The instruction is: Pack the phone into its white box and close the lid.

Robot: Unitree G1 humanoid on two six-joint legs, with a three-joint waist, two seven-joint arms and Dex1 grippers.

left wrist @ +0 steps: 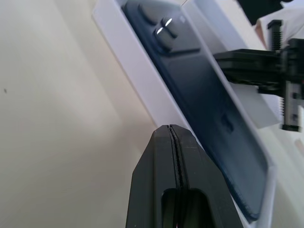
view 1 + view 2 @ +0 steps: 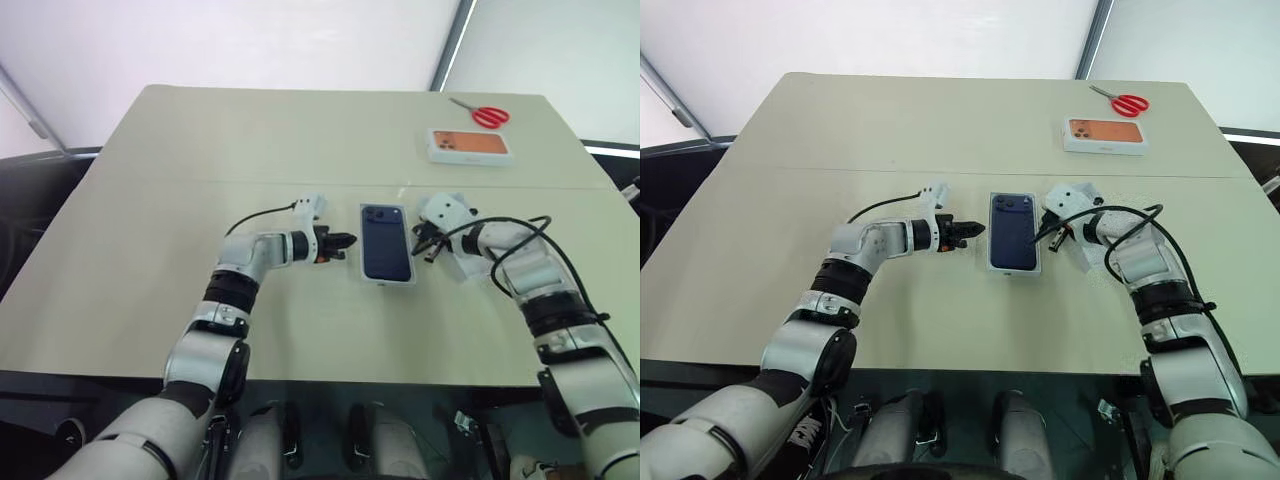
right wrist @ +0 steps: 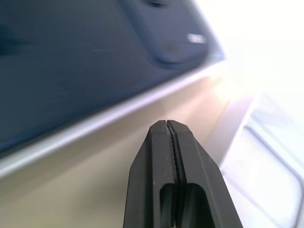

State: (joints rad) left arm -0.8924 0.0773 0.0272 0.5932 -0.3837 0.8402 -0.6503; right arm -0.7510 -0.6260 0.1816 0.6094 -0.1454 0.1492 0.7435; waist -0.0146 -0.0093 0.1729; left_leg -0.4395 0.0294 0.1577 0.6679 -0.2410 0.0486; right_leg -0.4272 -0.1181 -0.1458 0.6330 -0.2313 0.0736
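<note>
Although both grippers flank it, the phone already lies in the white box at the centre of the frame, camera side up, its long axis running from upper frame to lower frame. The left gripper sits just to the left of the box, pointing at its left long edge, fingers pressed fully together and holding nothing. The right gripper sits just to the right of the box, pointing at it from the other side, likewise clamped shut and empty. They look about equally near.

The phone is slim and dark navy with rounded corners, its square camera bump at the upper end; a thin white rim of the tray shows all round it.

Under the right arm, right of the box, lies a white piece that is probably the lid, mostly hidden by the wrist. In my judgement the coming move is fetching that cover, so the right arm is the nearer one, and its jaws must open first.
</note>
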